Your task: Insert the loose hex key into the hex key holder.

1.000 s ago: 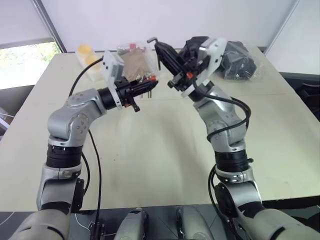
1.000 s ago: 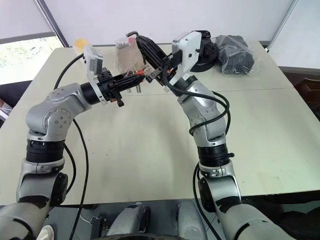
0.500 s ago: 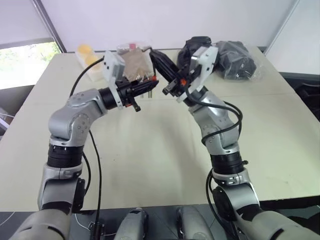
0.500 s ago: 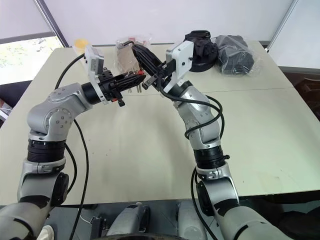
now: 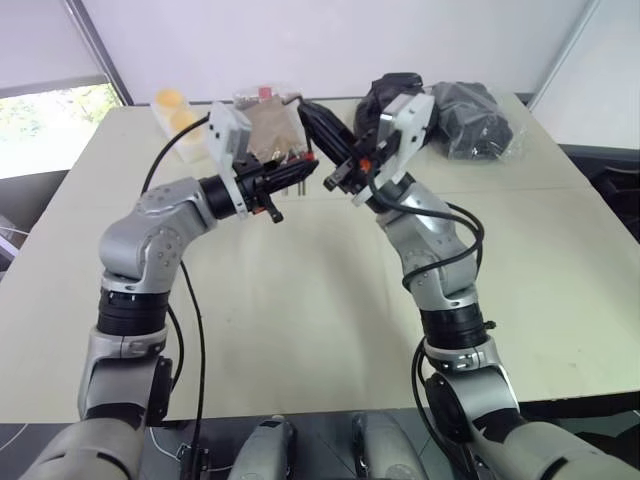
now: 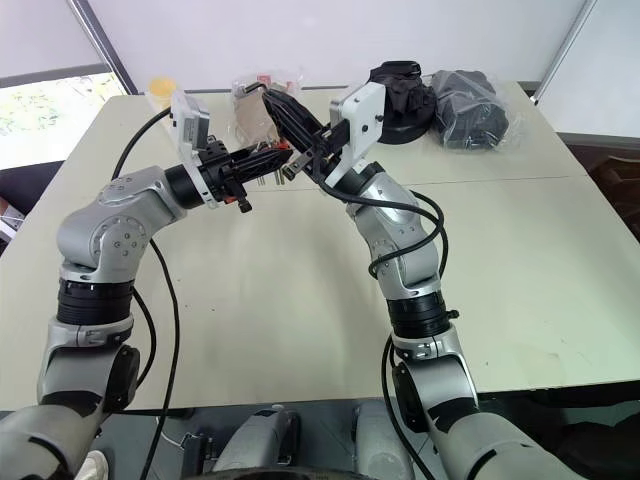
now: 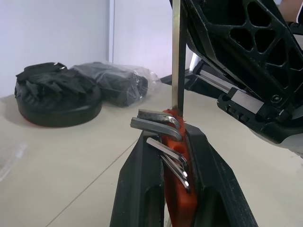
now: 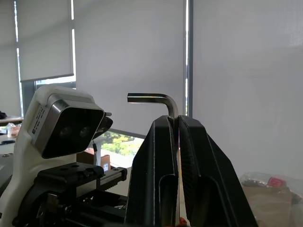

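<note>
Orange-red hex key holder (image 7: 177,189) in left claw (image 7: 163,179) | right claw (image 8: 176,137) pinches loose hex key (image 8: 156,100), tip at holder's top edge

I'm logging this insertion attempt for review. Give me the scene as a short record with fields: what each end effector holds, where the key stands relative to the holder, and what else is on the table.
left end effector: shut on the hex key holder, held above the table
right end effector: shut on the loose hex key, bent end away from the holder
key vs holder: long shaft upright, its tip at the holder's top edge
insertion: depth cannot be told
background: black bundles, one in plastic, yellow item
</note>
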